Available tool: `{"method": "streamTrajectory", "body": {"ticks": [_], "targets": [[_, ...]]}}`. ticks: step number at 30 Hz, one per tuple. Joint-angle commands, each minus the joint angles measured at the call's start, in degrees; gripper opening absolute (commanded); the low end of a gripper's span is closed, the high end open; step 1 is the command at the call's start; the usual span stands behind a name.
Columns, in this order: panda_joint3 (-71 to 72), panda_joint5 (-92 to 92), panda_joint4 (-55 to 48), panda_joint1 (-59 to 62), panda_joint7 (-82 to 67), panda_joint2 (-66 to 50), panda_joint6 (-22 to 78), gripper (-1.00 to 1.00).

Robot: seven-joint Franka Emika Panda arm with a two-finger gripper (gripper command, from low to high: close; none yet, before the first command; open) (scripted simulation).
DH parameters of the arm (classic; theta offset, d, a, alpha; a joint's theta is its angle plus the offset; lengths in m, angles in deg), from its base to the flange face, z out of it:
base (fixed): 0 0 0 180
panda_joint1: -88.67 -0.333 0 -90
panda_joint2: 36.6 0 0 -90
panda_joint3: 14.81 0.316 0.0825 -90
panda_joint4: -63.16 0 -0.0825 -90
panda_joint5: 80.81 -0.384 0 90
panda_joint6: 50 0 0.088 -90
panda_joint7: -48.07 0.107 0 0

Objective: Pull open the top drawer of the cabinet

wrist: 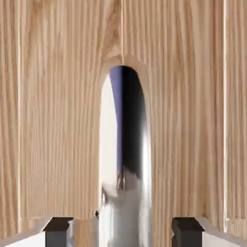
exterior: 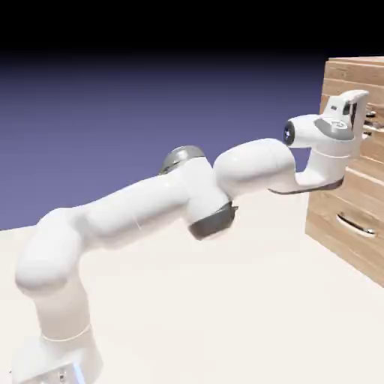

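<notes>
The cabinet (exterior: pixel 352 172) stands at the 3 o'clock edge of the exterior view, on the pale tabletop (exterior: pixel 225 315), and the arm stretches across to it from about 7 o'clock. The hand (exterior: pixel 358 114) is pressed up against the top drawer (exterior: pixel 373 146), at the level of its bar handle (exterior: pixel 370 115), well above the lower drawer's curved silver handle (exterior: pixel 355 224).

In the hand view, wood grain fills the picture and the bar handle (wrist: pixel 126 159) runs from 12 to 6 o'clock as a glossy, mirror-like strip. Since that view rolls with the wrist, the bar's long axis probably lies level across the drawer front, with the hand turned to straddle it. The two grey fingertips (wrist: pixel 58 230) sit at the bottom edge, one to either side of the bar, which lies straight ahead between them. A gap shows on each side in that view, so the hand counts as open around the handle.

The top drawer looks shut, flush with the cabinet front. The pull, as I judge it, must go straight back from the front, square to the bar.
</notes>
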Motion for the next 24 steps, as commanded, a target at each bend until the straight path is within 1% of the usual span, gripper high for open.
{"method": "streamTrajectory", "body": {"ticks": [1, 11, 24], "targets": [[-0.10, 1.42, 2.08, 0.96, 2.20, 1.15, 0.50, -1.00], [2.62, 11.73, 22.84, 11.33, 18.49, 12.01, 6.45, -1.00], [11.22, 17.76, 49.82, 28.57, 35.34, 28.26, 13.13, -1.00]]}}
